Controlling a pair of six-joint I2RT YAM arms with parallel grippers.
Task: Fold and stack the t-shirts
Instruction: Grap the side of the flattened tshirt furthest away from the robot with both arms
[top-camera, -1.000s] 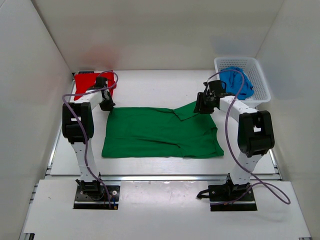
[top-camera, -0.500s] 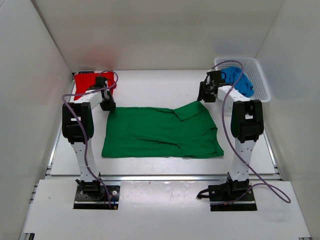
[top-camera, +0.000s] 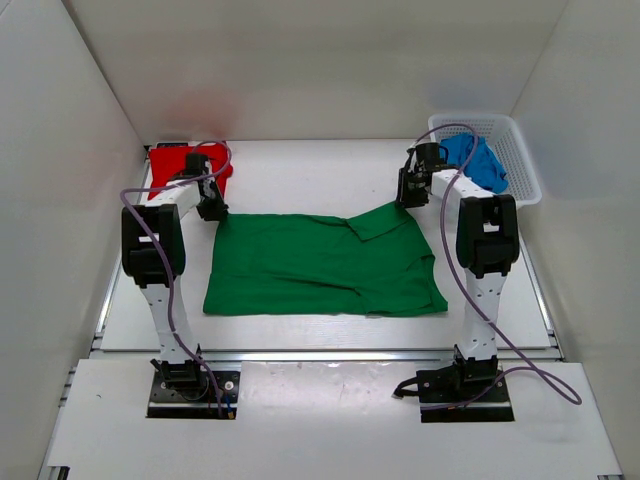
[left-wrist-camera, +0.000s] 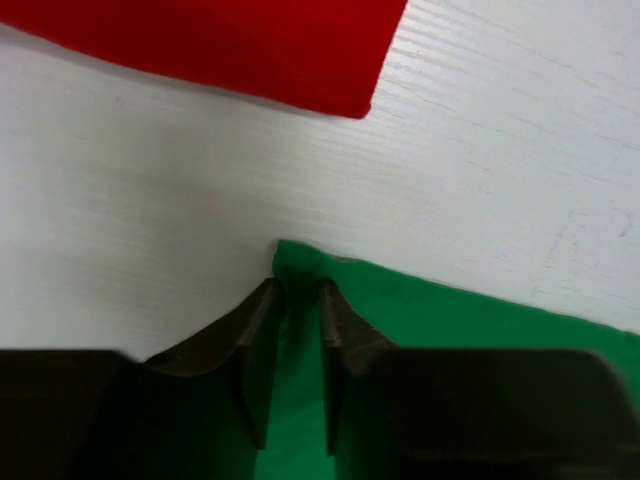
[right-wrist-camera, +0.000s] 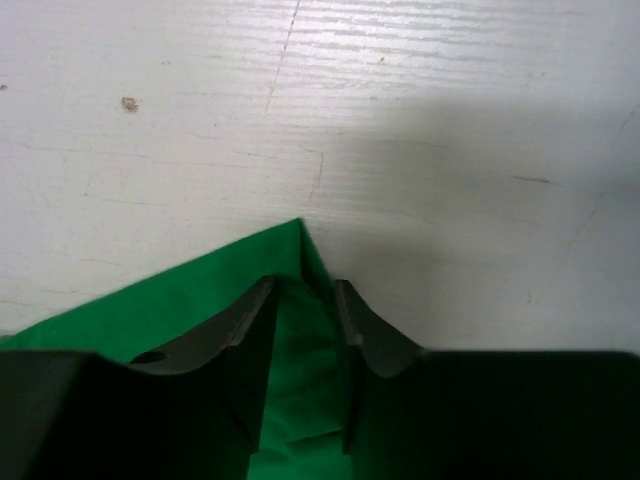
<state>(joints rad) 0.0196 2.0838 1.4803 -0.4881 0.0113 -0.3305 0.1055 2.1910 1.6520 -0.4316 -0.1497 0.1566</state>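
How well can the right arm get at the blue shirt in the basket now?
Probably not yet: the right gripper is closing on a corner of the green shirt. The blue shirt lies close by in the open basket, so once it lets go, the way looks free.

Right arm folded in: its elbow swung left and farther from the bases. Right pincer (top-camera: 408, 193) shifted toward the far wall, closing on the far right corner of the green t-shirt (top-camera: 320, 265). Left pincer (top-camera: 210, 207) nudged a touch left and farther out.
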